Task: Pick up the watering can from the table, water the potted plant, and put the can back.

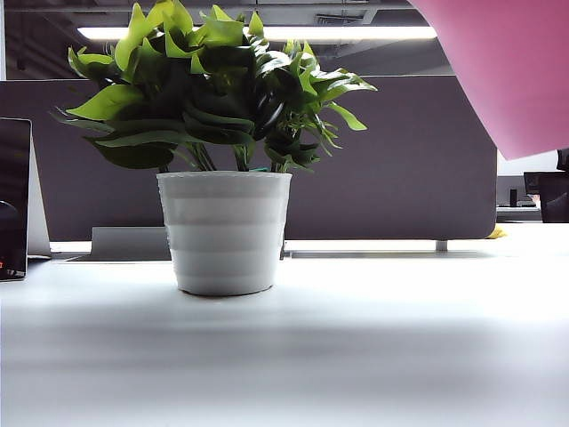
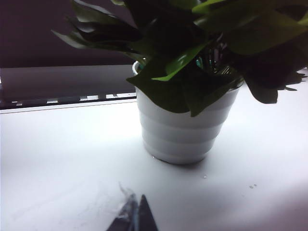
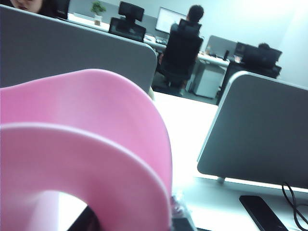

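Pink can [image 1: 511, 67] raised at upper right of plant [image 1: 218, 142] on worktop [image 1: 356, 356], right fingers [image 3: 179, 214] pinching can, left fingers [image 2: 135, 216] pressed together near pot.

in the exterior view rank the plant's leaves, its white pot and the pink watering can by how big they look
1. Leaves: widest spread.
2. White pot.
3. Pink watering can: only a cropped corner shows, close to the camera, so its rank is unsure.
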Available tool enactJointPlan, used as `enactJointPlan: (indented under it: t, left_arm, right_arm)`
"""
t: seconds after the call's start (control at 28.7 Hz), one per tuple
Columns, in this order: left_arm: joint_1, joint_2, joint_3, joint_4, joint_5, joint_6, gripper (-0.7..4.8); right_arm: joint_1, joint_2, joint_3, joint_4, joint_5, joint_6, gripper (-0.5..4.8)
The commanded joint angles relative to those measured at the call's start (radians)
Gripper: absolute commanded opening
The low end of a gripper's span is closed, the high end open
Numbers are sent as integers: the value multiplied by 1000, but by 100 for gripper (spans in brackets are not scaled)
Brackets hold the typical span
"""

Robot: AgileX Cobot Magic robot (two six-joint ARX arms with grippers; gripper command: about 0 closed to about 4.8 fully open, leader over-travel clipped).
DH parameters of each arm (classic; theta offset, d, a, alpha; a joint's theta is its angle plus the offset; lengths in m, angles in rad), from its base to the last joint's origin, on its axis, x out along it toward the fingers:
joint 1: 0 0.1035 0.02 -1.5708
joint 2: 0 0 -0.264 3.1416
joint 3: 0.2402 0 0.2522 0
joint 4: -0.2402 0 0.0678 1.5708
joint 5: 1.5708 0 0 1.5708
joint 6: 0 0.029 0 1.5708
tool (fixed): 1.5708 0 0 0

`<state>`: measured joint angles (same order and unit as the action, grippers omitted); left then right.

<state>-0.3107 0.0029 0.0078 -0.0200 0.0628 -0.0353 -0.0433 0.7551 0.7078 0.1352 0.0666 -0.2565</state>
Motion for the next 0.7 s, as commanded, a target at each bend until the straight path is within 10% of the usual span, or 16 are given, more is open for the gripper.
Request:
enactJointPlan:
  t: [0.03, 0.7]
  left_arm:
    - [-1, 1, 1, 6, -2, 1, -5]
    - [-1, 1, 1, 6, -2, 1, -5]
  right_arm:
    - [3, -7, 38, 46, -18, 8, 75]
    - [3, -6, 242, -184, -47, -114, 75]
